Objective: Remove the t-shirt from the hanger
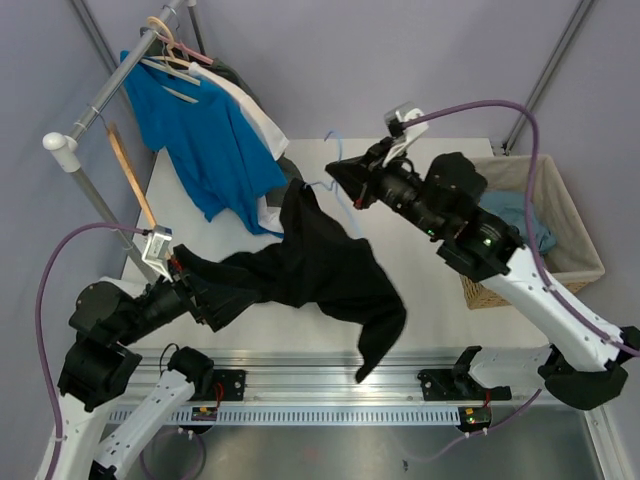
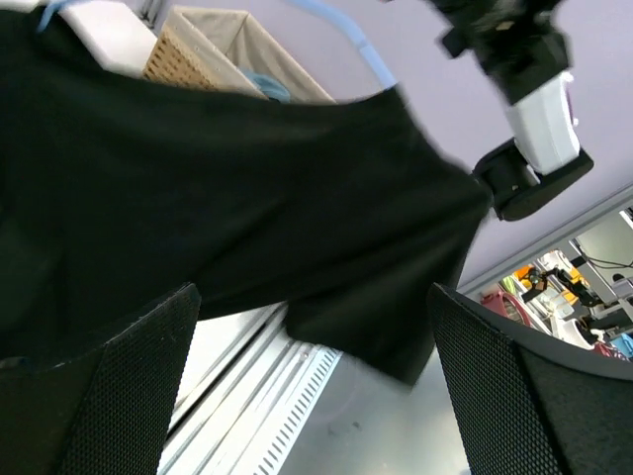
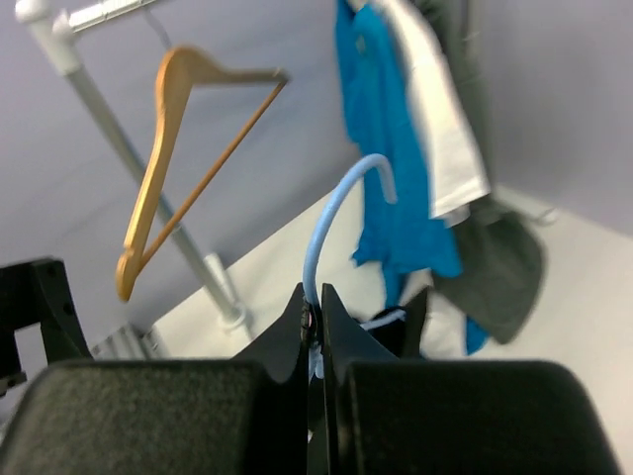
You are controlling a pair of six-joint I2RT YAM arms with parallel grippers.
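Diagonally, t-shirt [image 1: 330,270], hanger [image 3: 328,213] end far.

Left gripper [image 2: 312,307] fingers spread wide — arm low, reaching right. Right gripper [image 3: 315,322] fingers pinched together — arm extended forward and left.

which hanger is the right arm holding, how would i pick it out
Start at the wicker basket on the table's right and follow the right arm toward the middle. Its shut fingers pinch a thin light-blue hanger, unlike the thick wooden hanger on the rack.
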